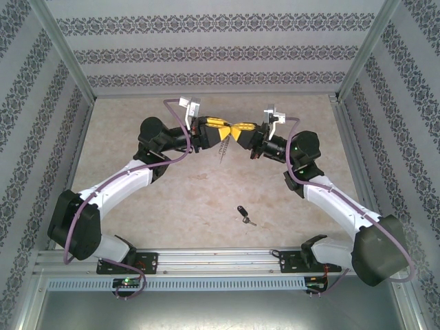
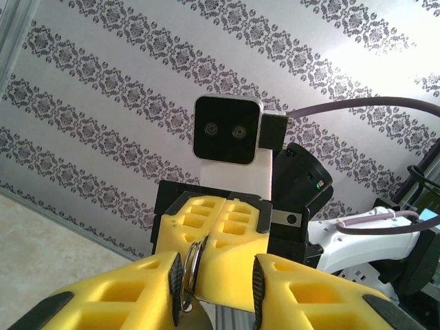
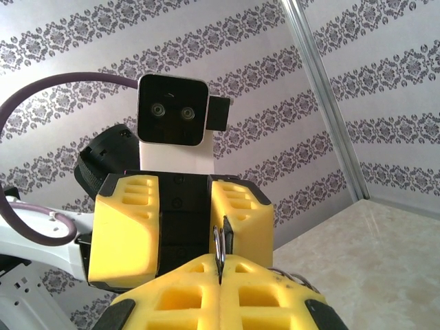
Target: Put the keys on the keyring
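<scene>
Table: beige top, patterned walls all round; we see the key lying toward the near edge.
Right gripper: clamped tight on the keyring, held aloft.
Left gripper: jaws apart, keyring between them.

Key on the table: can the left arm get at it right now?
Probably yes: the key lies in the open, and the left end effector, jaws apart around the keyring, could back off and descend.

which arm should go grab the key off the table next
Probably left: the left gripper stands open, while the right gripper is shut on the keyring. The key lies untouched on the table.
</scene>
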Action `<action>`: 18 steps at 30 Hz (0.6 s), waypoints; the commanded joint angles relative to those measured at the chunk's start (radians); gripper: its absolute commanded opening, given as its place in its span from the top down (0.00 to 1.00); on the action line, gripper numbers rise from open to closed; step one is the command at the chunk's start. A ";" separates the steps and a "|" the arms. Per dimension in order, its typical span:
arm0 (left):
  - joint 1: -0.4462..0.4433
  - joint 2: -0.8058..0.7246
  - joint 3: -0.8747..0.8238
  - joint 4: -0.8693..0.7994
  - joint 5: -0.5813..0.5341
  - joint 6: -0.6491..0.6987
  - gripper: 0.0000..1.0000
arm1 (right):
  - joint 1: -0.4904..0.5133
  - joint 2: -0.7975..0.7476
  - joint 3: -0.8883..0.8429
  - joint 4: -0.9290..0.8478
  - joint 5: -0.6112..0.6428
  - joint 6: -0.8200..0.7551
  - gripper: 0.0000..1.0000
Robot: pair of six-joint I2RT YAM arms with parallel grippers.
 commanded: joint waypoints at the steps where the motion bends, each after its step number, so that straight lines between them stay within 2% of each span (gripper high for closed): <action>1: -0.010 -0.018 0.021 0.034 0.012 0.021 0.65 | 0.010 -0.003 0.034 0.063 0.002 -0.001 1.00; 6: -0.010 -0.025 0.013 0.029 -0.003 0.033 0.78 | 0.005 -0.005 0.029 0.055 0.003 -0.004 1.00; 10: -0.010 -0.030 0.009 0.041 -0.010 0.026 0.82 | 0.005 -0.002 0.029 0.049 -0.003 -0.002 1.00; 11: -0.011 -0.032 0.007 0.044 -0.013 0.027 0.86 | 0.006 -0.002 0.027 0.047 -0.003 -0.004 1.00; 13: -0.010 -0.037 0.005 0.044 -0.022 0.032 0.99 | 0.003 -0.002 0.029 0.034 -0.004 -0.009 1.00; 16: -0.011 -0.046 0.005 0.013 -0.038 0.057 1.00 | -0.007 -0.004 0.035 -0.015 0.003 -0.029 0.99; 17: -0.011 -0.051 0.010 -0.020 -0.041 0.076 1.00 | -0.024 -0.008 0.031 -0.030 0.020 -0.029 0.81; 18: -0.009 -0.055 0.017 -0.063 -0.040 0.106 1.00 | -0.048 -0.011 0.024 -0.032 0.032 -0.016 0.68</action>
